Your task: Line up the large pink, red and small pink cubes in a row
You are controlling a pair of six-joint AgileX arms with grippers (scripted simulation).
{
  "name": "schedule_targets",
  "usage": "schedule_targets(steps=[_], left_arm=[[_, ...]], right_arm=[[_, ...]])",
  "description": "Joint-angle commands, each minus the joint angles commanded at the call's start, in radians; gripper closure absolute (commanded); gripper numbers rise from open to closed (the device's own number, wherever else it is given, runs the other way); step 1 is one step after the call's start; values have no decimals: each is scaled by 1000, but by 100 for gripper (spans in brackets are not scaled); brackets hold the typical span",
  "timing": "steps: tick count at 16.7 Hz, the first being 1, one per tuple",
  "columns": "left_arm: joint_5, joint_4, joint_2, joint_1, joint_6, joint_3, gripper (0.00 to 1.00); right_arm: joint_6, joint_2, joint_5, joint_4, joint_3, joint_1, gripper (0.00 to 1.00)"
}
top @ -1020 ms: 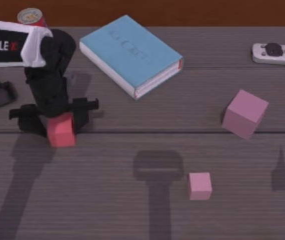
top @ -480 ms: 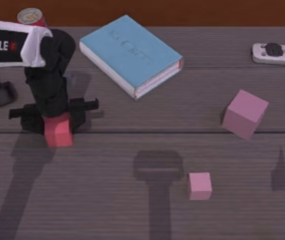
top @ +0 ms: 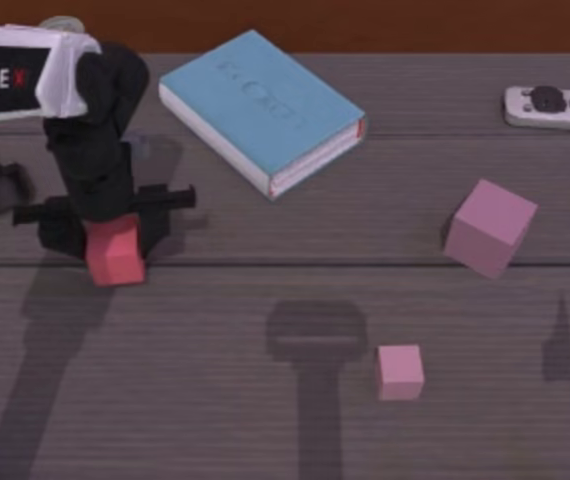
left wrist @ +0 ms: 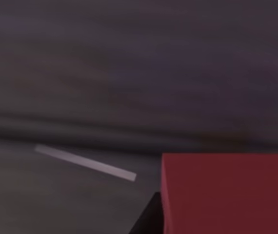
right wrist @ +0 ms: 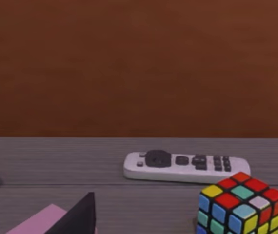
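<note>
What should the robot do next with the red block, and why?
Probably carry the red cube to the right, toward the two pink ones. The left gripper is closed around it at the table's left side, while the large pink cube and the small pink cube sit far over on the right, so the three cannot form a row yet.

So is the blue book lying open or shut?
Shut. In the top view the blue book lies flat on the table, cover up, with its page edges forming one closed block along the near side.
</note>
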Motion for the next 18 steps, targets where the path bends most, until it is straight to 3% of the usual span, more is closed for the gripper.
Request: schedule_targets(steps=[5,11,14,18], left_arm=[[-5,-151,-70,19,-7,84,100],[-4,-158,-68,-1,-20,91,100],[-2,-178,-58,-102,-107,111,100],[-4,-213,-59,-369,-299,137,100]], right_arm=[[0,0,0,0,0,0,0],[0,0,0,0,0,0,0],[0,0,0,0,0,0,0],[0,0,0,0,0,0,0]])
